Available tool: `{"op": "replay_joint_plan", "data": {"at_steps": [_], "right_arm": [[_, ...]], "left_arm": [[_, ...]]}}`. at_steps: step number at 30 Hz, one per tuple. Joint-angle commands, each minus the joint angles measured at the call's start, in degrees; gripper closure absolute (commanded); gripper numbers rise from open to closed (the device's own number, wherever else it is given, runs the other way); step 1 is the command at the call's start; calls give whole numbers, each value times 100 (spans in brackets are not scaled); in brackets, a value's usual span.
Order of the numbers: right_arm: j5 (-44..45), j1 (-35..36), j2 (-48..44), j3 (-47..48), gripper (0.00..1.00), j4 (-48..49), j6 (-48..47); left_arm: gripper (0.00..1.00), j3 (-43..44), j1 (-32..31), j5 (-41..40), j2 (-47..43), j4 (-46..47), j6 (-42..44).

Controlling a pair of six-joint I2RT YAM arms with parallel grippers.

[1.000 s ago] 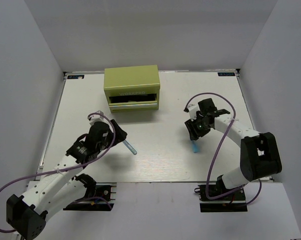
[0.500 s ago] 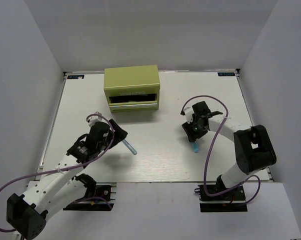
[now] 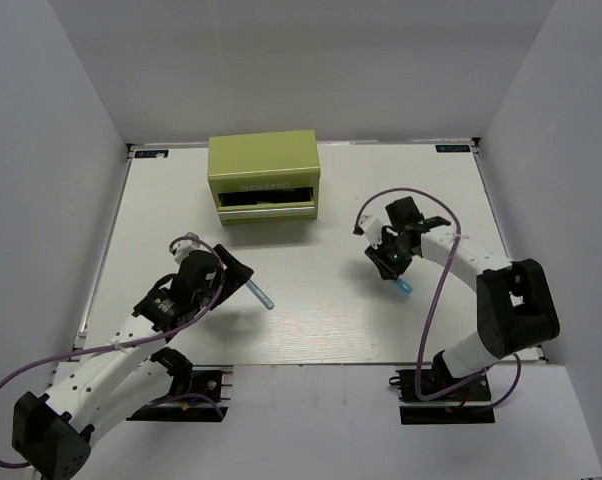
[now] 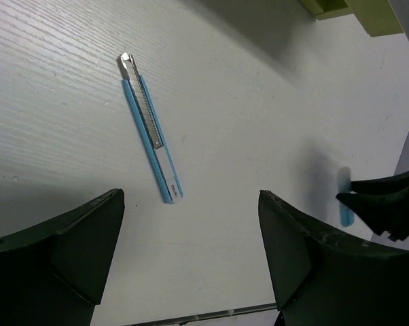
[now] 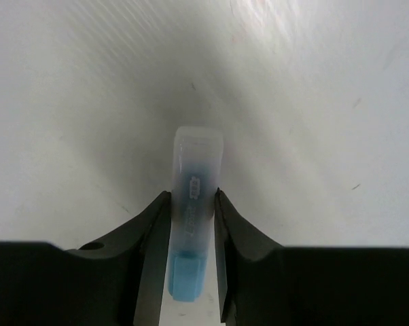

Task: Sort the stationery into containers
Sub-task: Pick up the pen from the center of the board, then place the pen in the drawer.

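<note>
Low, right fingers (image 5: 147, 261) pinching light blue stick (image 5: 198, 163), left fingers (image 4: 75, 248) wide

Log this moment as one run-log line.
right gripper: shut on light blue stick | left gripper: open near thin blue cutter | cabinet: one drawer open

The left arm (image 3: 121, 345) is stretching forward and inward, and the left gripper (image 3: 239, 270) is hovering well above the table with its jaws spread wide. The right arm (image 3: 481, 265) is folding back toward the middle, and the right gripper (image 5: 191, 197) is pointing down, pinching a light blue stick (image 5: 198, 156).
</note>
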Motion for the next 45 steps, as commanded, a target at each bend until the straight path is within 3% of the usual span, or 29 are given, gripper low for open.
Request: {"op": "replay_joint_plan", "data": {"at_steps": [1,3,7,10,18,27,31,40,44,45], "right_arm": [[-1188,23,-285,1197,100,-798,-1693],[-1517,67,-76,2123,100,-1454,-2437],[-2475,243,294,3200,100,-1722,-2951],[-2713,559,514,3772,100,-1591,-3487],[-3040,1472,1427,5344,100,-1161,-3655],[-2732,1913,2324,5830,100,164,-3815],[-2793,1913,2633,6042,100,281,-3708],[-2486,1860,2984,5830,100,1108,-3709],[-2433,1851,3064,5814,51,1108,-3594],[-2433,1834,3012,5787,48,1108,-3585]], "left_arm": [[10,-109,19,63,-84,171,-299],[10,-110,19,115,-84,250,-300],[10,-110,19,115,-84,251,-353],[10,-110,19,115,-84,119,-414],[12,-347,19,115,-443,13,-616],[12,-400,19,-51,-611,-285,-669],[12,-347,19,-166,-716,-425,-669],[12,-295,19,-341,-1023,-601,-669],[12,-295,19,-394,-1138,-724,-669],[12,-295,19,-394,-1138,-725,-669]]}}
